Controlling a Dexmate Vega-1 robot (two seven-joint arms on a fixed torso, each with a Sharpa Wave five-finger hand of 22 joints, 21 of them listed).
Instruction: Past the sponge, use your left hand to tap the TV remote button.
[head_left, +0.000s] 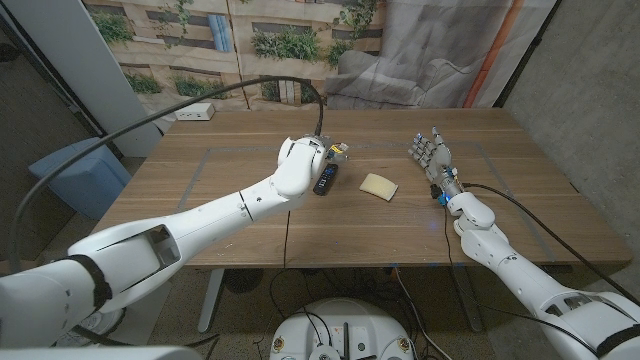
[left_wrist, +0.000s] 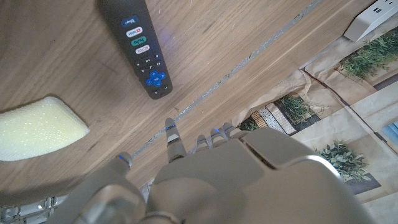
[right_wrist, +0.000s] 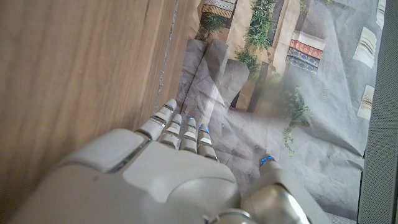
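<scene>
The black TV remote (head_left: 323, 181) lies mid-table, and its coloured buttons face up in the left wrist view (left_wrist: 140, 46). Just to its right lies the pale yellow sponge (head_left: 379, 186) (left_wrist: 37, 127). My left hand (head_left: 305, 160) (left_wrist: 186, 174) hovers over the remote's far end and holds nothing. One finger (left_wrist: 170, 132) reaches further out than the others, with its tip short of the remote. My right hand (head_left: 432, 155) (right_wrist: 180, 155) stays at the table's right side with its fingers stretched out, empty.
A white power strip (head_left: 195, 111) (left_wrist: 373, 18) sits at the table's far left corner. A blue bin (head_left: 85, 180) stands on the floor to the left. Grey tape lines (left_wrist: 261, 50) cross the wood. A printed backdrop hangs behind the table.
</scene>
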